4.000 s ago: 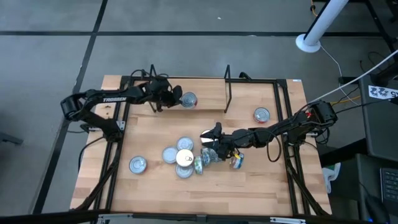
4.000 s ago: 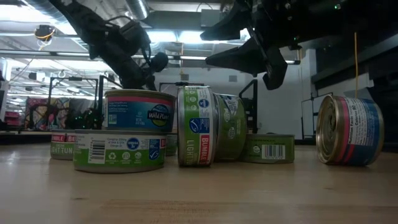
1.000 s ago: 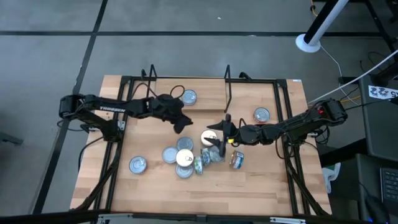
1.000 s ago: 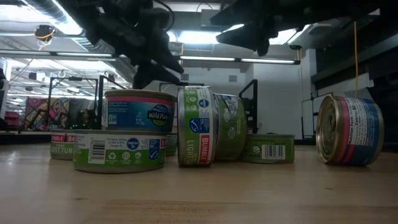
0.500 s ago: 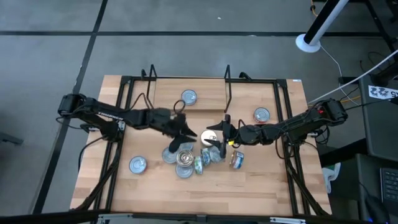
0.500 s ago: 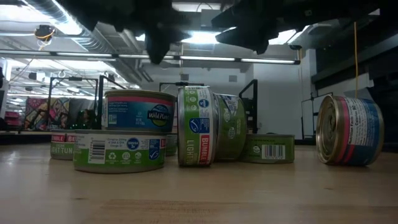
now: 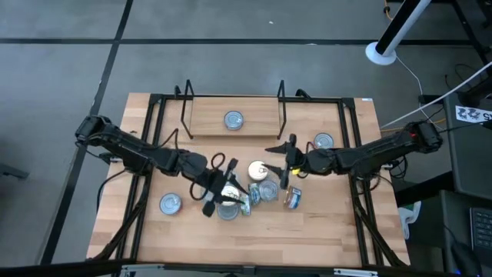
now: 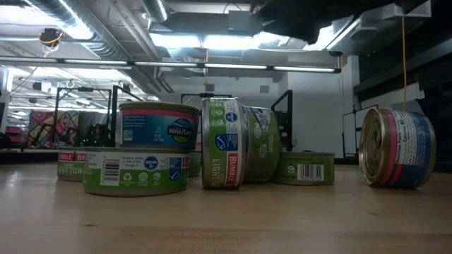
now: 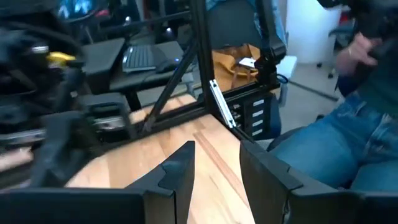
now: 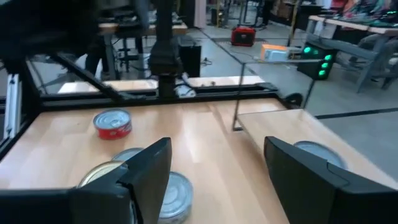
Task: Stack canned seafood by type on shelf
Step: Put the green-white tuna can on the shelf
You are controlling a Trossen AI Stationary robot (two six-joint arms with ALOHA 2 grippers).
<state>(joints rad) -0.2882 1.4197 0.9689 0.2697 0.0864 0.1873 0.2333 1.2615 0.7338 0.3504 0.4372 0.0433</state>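
Cans (image 7: 247, 194) lie clustered mid-bench, right under the left hand (image 7: 216, 191), which hangs over the cluster's left part with fingers parted and nothing between them. The right hand (image 7: 283, 161) sits just beyond the cluster's far right edge, fingers spread wide and empty; the gold-lidded can (image 7: 257, 170) lies just beside it toward the left hand. One can (image 7: 234, 119) rests on the shelf (image 7: 206, 123), past both hands. Another can (image 7: 324, 141) lies on the bench (image 7: 323, 231) behind the right hand, beside its arm. A lone can (image 7: 169, 203) sits well apart on the left hand's outer side.
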